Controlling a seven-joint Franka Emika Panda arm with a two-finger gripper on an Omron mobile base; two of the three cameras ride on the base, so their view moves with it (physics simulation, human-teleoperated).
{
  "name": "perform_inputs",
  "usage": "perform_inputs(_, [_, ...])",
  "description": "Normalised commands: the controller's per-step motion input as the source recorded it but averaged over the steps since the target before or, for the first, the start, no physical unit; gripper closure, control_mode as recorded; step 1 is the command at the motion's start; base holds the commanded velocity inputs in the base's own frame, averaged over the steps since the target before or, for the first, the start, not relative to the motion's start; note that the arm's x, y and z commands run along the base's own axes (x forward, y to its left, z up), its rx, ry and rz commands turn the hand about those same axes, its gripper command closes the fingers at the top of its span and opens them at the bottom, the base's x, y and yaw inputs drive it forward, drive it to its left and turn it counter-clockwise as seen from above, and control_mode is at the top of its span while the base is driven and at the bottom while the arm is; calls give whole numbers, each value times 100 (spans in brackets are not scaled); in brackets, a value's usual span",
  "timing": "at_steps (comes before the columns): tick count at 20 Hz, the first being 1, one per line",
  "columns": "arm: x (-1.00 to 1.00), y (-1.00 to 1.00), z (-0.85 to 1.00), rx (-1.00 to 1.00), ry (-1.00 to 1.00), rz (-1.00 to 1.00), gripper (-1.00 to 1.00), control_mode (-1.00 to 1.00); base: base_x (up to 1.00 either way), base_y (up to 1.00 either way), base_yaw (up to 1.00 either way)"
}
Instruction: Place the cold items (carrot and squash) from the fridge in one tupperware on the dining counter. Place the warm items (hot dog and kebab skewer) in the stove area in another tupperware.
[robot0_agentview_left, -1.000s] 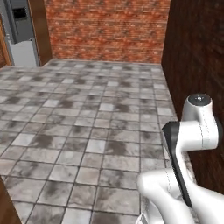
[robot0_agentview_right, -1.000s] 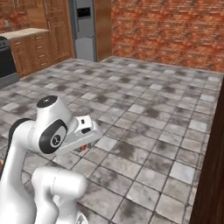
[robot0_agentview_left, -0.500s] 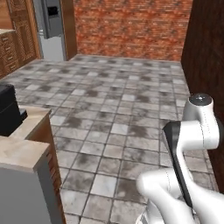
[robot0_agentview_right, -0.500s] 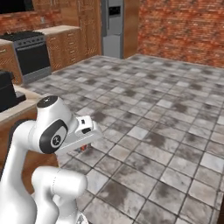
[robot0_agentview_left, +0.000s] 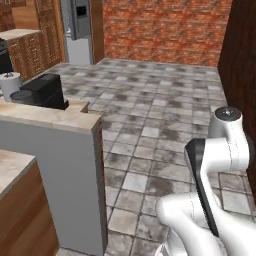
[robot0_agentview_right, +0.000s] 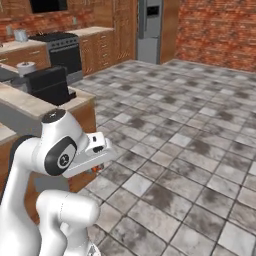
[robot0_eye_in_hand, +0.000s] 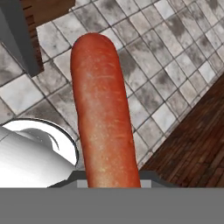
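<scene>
A long orange-red item with a rounded end, by its look the carrot (robot0_eye_in_hand: 103, 113), runs up the middle of the hand view. My gripper (robot0_eye_in_hand: 113, 181) is shut on its lower end, and the item hides the fingertips. In the right base view the hand (robot0_agentview_right: 94, 152) is tucked close to the arm's body above the tiled floor, with a small orange bit of the carrot (robot0_agentview_right: 95, 169) showing under it. The squash, hot dog, kebab skewer and tupperware are out of view.
A counter (robot0_agentview_left: 55, 117) with a grey side stands on the left and carries a black appliance (robot0_agentview_left: 44, 91) and a white roll (robot0_agentview_left: 10, 85). Farther off are the stove (robot0_agentview_right: 62, 50) and the fridge (robot0_agentview_right: 150, 30). A dark wood wall (robot0_agentview_left: 242, 75) runs along the right.
The base has driven and turned, so the whole scene has shifted. The counter with the black appliance has come into view on the left. The gripper keeps its hold.
</scene>
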Motion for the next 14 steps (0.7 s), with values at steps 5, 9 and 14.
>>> perform_inputs(5, [0, 0, 0, 0, 0, 0, 100, 100, -100, 34, 8])
perform_inputs(9, [0, 0, 0, 0, 0, 0, 100, 100, -100, 51, 4])
perform_inputs(14, [0, 0, 0, 0, 0, 0, 100, 100, -90, 72, 0])
